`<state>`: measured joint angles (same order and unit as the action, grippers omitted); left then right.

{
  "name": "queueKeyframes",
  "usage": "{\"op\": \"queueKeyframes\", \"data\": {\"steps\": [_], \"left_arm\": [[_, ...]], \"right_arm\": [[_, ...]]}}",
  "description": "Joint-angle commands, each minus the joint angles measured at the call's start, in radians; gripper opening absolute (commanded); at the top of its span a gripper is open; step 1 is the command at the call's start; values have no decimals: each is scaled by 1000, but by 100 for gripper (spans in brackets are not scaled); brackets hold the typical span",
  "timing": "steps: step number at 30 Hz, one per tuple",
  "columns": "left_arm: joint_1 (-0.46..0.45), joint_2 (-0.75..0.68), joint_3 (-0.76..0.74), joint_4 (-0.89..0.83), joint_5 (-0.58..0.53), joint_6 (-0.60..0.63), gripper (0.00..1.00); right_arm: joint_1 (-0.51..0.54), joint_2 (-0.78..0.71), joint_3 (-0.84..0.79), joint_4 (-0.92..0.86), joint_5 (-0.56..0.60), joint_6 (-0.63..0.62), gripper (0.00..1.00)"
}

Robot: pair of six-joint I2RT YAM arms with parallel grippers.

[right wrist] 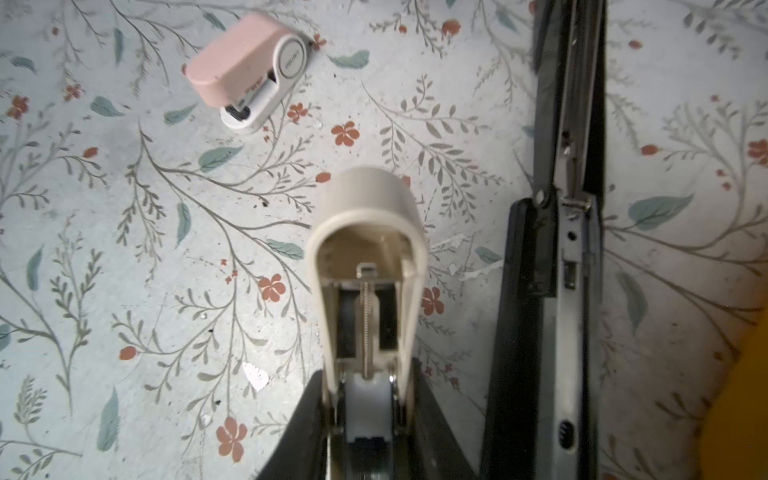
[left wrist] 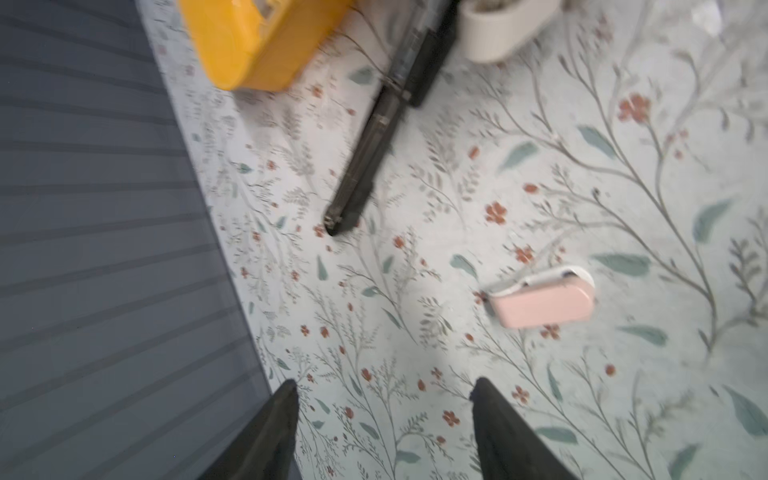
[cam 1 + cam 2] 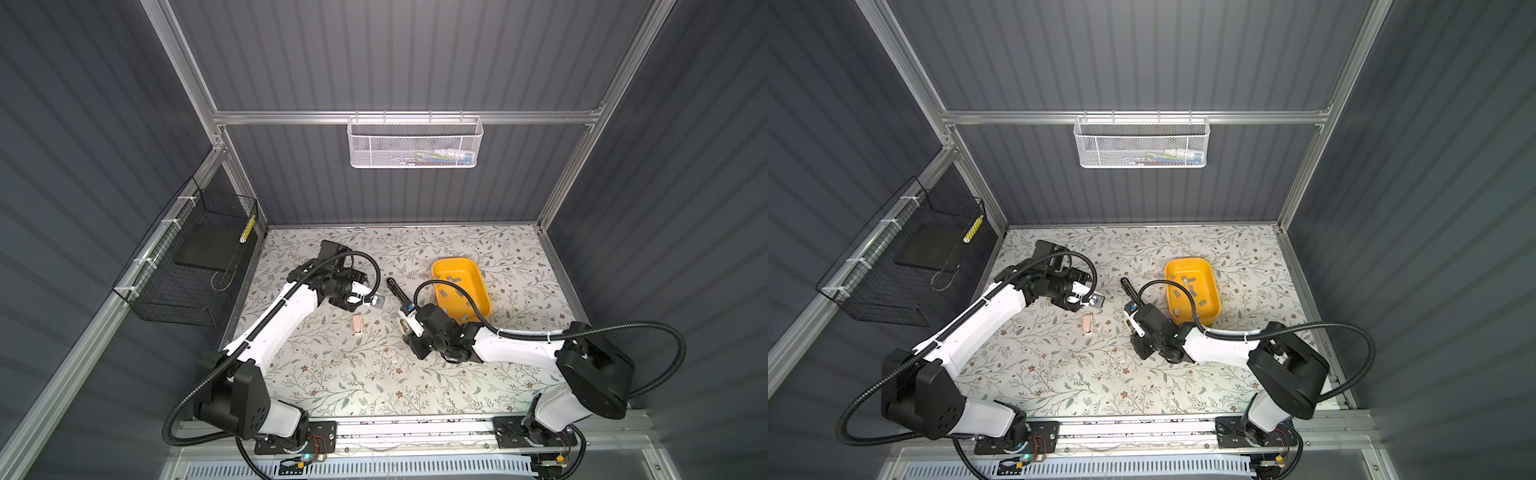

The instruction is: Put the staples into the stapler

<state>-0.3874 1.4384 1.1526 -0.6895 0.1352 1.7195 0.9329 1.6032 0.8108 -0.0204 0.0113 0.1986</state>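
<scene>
Staplers (image 1: 232,70): 3. R end effector (image 1: 368,395) clamps cream one (image 1: 370,216); L end effector (image 2: 384,382) parted (empty).

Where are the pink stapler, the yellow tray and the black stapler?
pink stapler (image 1: 237,58): right wrist view, pink top cover.
yellow tray (image 2: 249,41): left wrist view, outer wall.
black stapler (image 2: 361,166): left wrist view, long dark arm.

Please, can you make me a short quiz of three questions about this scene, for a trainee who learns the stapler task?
1. True or false: the staples lie in the yellow tray.
2. Which stapler does the right gripper hold? A pink, B cream, C black.
3. Complete: the left gripper has its jaws ____.
Key: 1 true; 2 B, the cream mini stapler; 3 open.
</scene>
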Motion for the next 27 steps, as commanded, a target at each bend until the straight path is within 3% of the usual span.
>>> {"op": "queueKeyframes", "data": {"steps": [1,8,17,24,27], "left_arm": [[-5,5,-80,-80,-153,189,67],[-11,17,-174,-32,-204,275,67],[-89,76,-183,42,-238,282,65],[-106,146,-152,49,-259,303,64],[-122,169,-150,53,-271,304,59]], "right_arm": [[3,51,53,-73,-28,21,5],[-5,92,77,-101,-17,27,8],[-40,117,87,-125,-37,47,25],[-40,95,77,-122,-30,50,47],[-40,69,64,-106,-30,59,48]]}}
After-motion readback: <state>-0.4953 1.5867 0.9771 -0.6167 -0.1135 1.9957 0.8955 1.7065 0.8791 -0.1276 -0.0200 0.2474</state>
